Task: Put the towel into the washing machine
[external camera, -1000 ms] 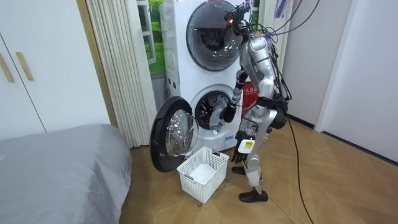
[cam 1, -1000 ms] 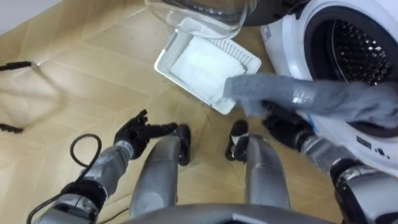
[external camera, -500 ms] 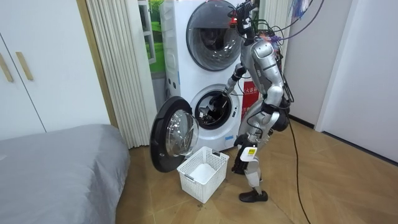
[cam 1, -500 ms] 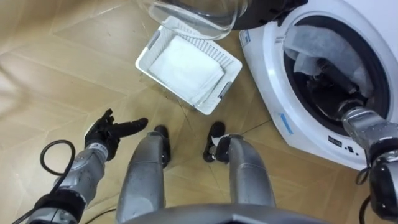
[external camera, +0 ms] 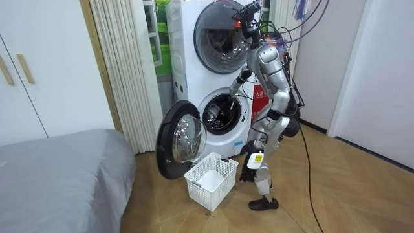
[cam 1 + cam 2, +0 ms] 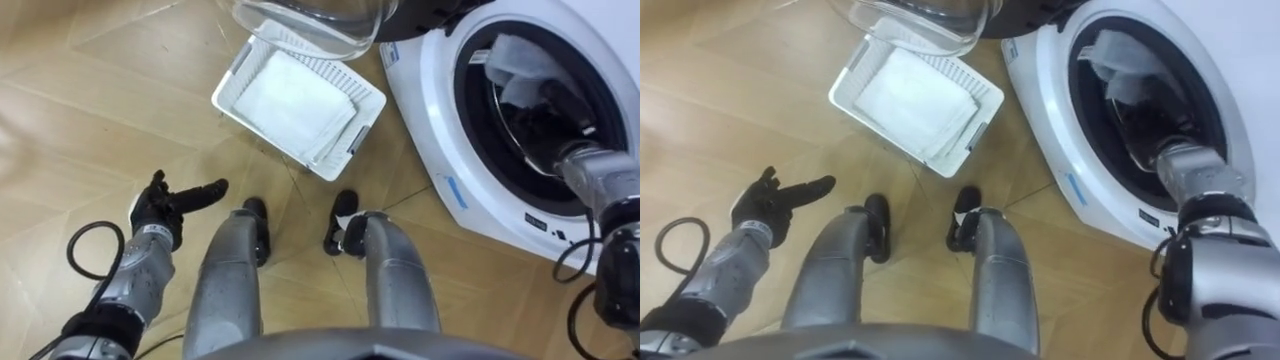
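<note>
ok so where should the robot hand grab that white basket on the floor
Probably the short end wall with the dark handle slot, facing the washing machine. The basket stands upright, open top up, so come down from above and hook over that rim; the left robot hand hangs open and free.

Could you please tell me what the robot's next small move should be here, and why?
Probably let go and draw the right arm out of the washing machine. The towel already lies inside the drum, and the arm reaches in through the opening beside it. The left hand hangs open over the floor, idle.
</note>
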You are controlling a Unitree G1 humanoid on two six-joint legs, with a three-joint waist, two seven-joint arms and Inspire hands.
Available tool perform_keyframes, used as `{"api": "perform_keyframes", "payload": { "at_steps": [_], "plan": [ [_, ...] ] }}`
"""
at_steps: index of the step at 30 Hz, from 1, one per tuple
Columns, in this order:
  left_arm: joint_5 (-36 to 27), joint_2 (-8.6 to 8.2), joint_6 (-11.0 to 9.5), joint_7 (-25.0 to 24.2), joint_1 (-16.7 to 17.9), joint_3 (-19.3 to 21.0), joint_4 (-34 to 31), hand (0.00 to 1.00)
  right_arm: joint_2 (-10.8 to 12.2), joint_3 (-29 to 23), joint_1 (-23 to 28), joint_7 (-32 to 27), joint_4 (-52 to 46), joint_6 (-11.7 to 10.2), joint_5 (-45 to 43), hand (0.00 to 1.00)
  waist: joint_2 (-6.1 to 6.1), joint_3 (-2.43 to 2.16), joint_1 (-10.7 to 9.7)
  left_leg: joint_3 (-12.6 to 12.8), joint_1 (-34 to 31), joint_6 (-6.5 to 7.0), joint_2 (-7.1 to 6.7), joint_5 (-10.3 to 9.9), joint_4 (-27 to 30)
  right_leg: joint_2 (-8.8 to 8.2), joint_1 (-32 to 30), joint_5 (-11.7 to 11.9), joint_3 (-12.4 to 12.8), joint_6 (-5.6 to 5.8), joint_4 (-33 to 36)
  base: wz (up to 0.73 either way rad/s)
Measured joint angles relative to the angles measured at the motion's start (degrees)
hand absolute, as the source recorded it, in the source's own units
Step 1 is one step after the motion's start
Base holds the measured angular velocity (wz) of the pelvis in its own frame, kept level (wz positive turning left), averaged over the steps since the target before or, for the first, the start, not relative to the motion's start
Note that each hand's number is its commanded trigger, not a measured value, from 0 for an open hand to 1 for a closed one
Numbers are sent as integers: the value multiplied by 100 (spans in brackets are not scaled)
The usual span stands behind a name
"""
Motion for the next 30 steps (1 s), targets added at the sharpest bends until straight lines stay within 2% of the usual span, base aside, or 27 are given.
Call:
{"api": "perform_keyframes", "payload": {
  "at_steps": [7,15,21,26,29,30],
  "plan": [
    [231,-16,-3,50,-59,-7,-166,0,-2,-54,-71,-1017,-17,-365,285,0,105,20,14,60,-14,8,-1,-6,-29,-1,-74,1,71,2,8,-2],
    [329,-108,-27,-44,-147,-47,-138,0,-43,-61,-15,-1549,11,-854,562,0,248,28,173,117,0,8,2,-5,-109,12,-100,2,108,4,-41,-2],
    [329,-226,-44,-140,-152,-118,-98,0,-45,-115,1,-1714,53,-961,645,0,257,27,173,118,15,7,-2,-1,-210,3,-96,-2,85,14,-74,0],
    [327,-271,-71,-144,-313,-245,144,0,-44,-114,62,-1775,128,-1005,644,0,307,40,252,116,182,3,3,2,-269,-3,94,-2,-15,14,-180,1],
    [352,-275,-121,-249,-396,-346,379,0,-31,-105,136,-1769,156,-1066,625,0,403,100,303,107,407,-1,2,7,-355,-5,339,-1,-43,16,-266,0],
    [407,-274,-159,-313,-397,-358,518,0,-7,-100,165,-1756,168,-1085,626,0,447,108,306,100,525,-2,1,7,-451,4,467,4,-65,24,-344,0]
  ]
}}
